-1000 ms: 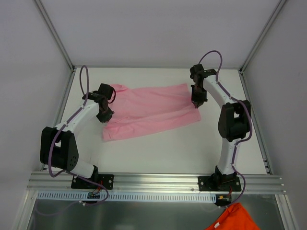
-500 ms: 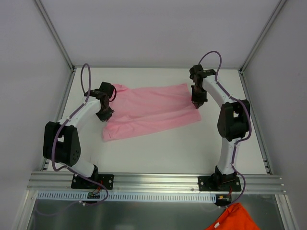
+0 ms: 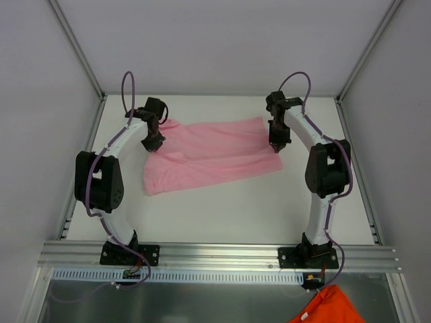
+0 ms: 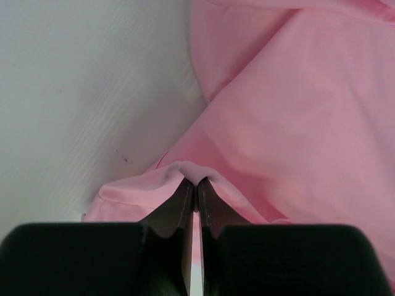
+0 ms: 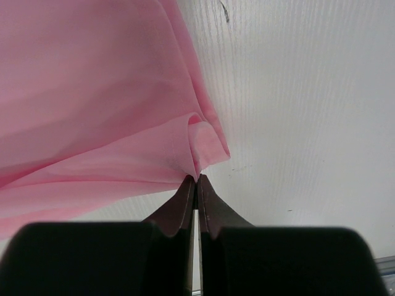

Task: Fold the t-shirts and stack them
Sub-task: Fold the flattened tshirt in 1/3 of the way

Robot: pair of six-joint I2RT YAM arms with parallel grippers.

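Left tool (image 4: 196,185) is clenched on a small pinch of the shirt (image 3: 209,155) at the middle of its left side, near what looks like a sleeve. The right tool (image 5: 196,179) is clamped the same way on the middle of the right side, thin pink fabric bunched between shut jaws. The shirt lies spread across the far half of the desk (image 3: 256,215), wider than deep, creased along its length, its near edge free. My guess is a fold is in hand, with the held cloth to be carried toward the far edge. To do it well, both arms should lift just enough to clear the cloth and travel at one pace so the span between them is taut but not stretched. They should lay the held cloth square on the far edge before letting go — soft fabric like this will sag and wrinkle if one side leads. No box or basket is in sight — only an orange cloth (image 3: 326,306) beyond the rail (image 3: 215,254).
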